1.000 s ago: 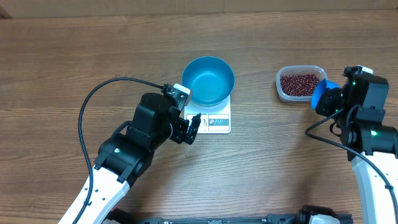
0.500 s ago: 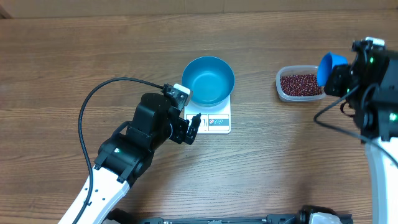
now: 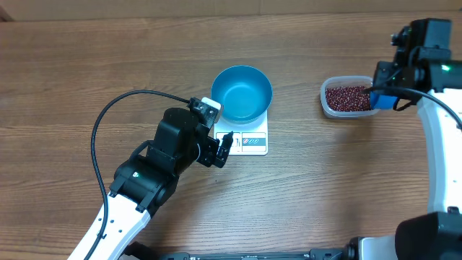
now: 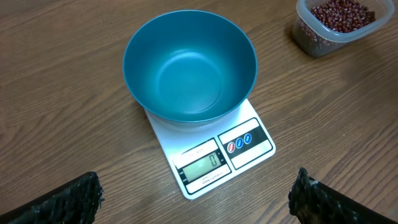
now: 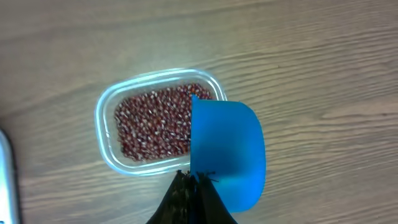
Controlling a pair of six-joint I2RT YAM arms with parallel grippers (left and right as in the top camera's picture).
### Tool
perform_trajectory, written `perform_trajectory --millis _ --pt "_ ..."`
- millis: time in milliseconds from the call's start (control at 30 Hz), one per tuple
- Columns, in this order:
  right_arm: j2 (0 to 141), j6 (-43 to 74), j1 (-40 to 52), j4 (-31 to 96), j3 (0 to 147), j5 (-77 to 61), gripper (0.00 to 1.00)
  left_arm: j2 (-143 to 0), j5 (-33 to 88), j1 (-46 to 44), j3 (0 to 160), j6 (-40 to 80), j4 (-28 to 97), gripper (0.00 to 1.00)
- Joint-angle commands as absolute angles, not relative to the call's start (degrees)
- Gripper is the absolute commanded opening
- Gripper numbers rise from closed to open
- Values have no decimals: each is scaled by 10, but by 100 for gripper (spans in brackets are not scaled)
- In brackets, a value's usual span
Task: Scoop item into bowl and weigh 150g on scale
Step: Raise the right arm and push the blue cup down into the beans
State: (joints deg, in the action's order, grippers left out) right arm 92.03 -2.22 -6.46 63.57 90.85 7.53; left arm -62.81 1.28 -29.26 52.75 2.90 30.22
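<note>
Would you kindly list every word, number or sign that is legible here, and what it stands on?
"0": on the display of the scale.
The marks on its three buttons: too small to read.
Faint print above the display: blurred.
No other text shows.

Black wrists [image 3: 177, 141], white forearms [image 3: 121, 214], black cable [image 3: 96, 141], seemingly green light [image 3: 442, 68].

Blue bowl [image 4: 189, 68], white scale [image 4: 166, 142] w/ 1 red, 2 blue btns [image 4: 239, 142], red-brown beans [image 5: 155, 121], wood-grain table [image 3: 72, 72], blue scoop [image 5: 227, 152].
</note>
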Motion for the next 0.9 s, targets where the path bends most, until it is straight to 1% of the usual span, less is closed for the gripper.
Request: perform_trajectory --millis 0,200,333,533,867 --pt "928 -44 -42 633 931 131 4 -630 13 -293 522 34 302 100" --pt "947 -59 -3 621 931 185 4 -630 13 -293 522 34 302 100" --pt "965 -61 21 616 931 247 4 -630 13 -293 522 34 302 100" --pt "1001 -32 47 603 931 321 4 -630 13 -293 522 34 302 100" --pt "1028 3 63 597 931 323 4 -630 13 -293 522 34 302 100"
